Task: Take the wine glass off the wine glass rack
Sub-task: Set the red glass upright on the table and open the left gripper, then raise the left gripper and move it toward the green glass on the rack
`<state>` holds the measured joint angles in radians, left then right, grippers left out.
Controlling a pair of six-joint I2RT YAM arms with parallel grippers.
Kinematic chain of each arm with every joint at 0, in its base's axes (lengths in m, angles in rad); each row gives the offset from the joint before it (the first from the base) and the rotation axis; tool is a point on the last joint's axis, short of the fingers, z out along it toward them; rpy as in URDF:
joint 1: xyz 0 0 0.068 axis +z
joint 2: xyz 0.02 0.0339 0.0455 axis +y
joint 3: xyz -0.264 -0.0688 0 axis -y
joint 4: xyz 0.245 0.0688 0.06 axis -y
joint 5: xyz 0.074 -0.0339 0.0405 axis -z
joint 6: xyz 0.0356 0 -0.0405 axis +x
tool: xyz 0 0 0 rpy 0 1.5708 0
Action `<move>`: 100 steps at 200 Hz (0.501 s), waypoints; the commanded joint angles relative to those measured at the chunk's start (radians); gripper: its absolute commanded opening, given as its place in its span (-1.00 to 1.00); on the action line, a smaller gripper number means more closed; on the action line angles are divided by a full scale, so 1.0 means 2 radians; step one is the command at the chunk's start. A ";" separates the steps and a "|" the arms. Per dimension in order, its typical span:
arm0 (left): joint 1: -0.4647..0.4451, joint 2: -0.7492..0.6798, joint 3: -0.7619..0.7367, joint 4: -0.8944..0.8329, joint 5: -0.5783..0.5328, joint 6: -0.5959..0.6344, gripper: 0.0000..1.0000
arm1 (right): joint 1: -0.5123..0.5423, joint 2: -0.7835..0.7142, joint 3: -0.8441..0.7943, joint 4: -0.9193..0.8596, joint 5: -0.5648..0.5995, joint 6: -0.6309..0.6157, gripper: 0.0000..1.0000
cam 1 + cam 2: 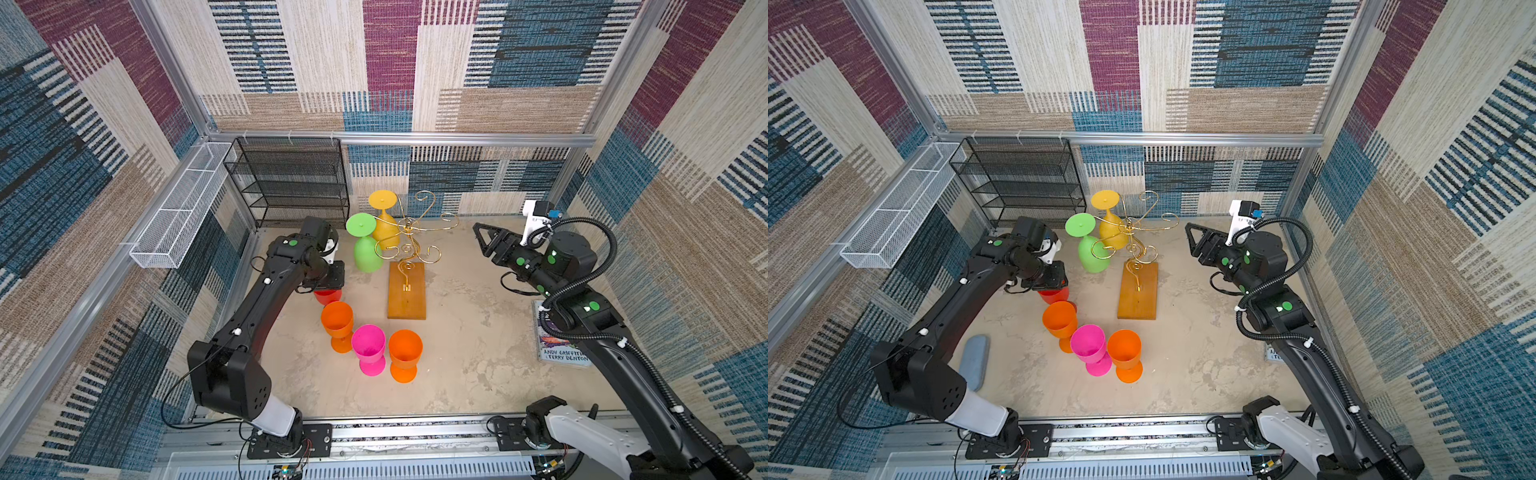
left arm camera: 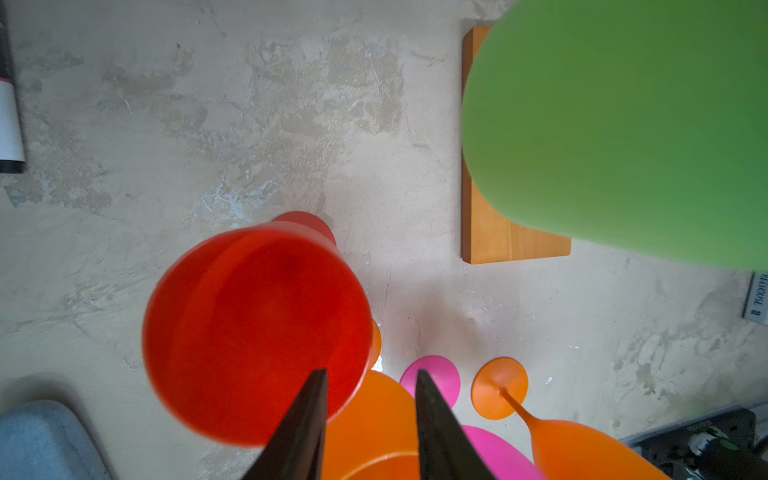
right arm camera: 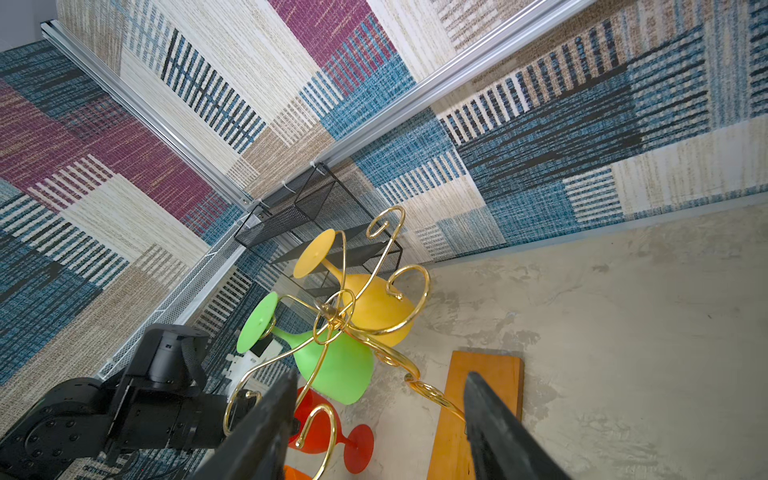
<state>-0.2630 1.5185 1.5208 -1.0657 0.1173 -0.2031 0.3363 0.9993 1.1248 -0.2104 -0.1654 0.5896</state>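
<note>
At the front of the desk (image 1: 478, 353) we find three glasses upright on their feet: the front orange glass (image 1: 405, 351), the pink glass (image 1: 368, 343) just beside it, and the rear orange glass (image 1: 336, 320). Just behind these the red glass (image 2: 257, 332) stands upright on the desk. The left pincer (image 2: 370, 374) hangs directly above its rim, released. The jaws stand apart with a clear gap, one tip over the rim and one outside it.

Further back stands the wine glass rack (image 1: 409, 226), its wooden base (image 1: 407, 299) flat on the desk. Two glasses hang from it bowl down: the green glass (image 1: 367, 255) on the side facing the left pincer, and the yellow glass (image 1: 384, 237) behind it. To the right, well apart from the rack, the right pincer (image 3: 380, 376) hovers with jaws wide and empty. The black mesh shelf (image 1: 291, 178) stands against the rear wall.

We judge the step in hand to be the set-down of the red glass. The task is not yet complete, since two glasses hang on the rack. The next move calls for the left pincer to close again on the red rim. Once the red glass is let go, the task calls for a grasp on the green glass and a slide of its foot outward along the wire arm, without tipping the rack.
</note>
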 commanded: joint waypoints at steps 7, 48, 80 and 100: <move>0.001 -0.046 0.012 -0.020 -0.011 0.009 -0.22 | -0.001 -0.001 -0.003 0.005 -0.002 0.001 0.30; 0.001 -0.138 0.022 0.019 0.034 -0.037 -0.24 | -0.002 0.004 -0.010 0.015 -0.010 0.006 0.30; 0.030 -0.207 -0.018 0.159 0.167 -0.142 -0.21 | -0.002 0.004 -0.012 0.017 -0.013 0.008 0.30; 0.068 -0.211 -0.062 0.288 0.291 -0.252 -0.19 | -0.002 0.001 -0.014 0.017 -0.015 0.009 0.30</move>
<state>-0.1818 1.0954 1.4670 -0.8356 0.3748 -0.4229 0.3344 1.0077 1.1011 -0.2070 -0.1837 0.5980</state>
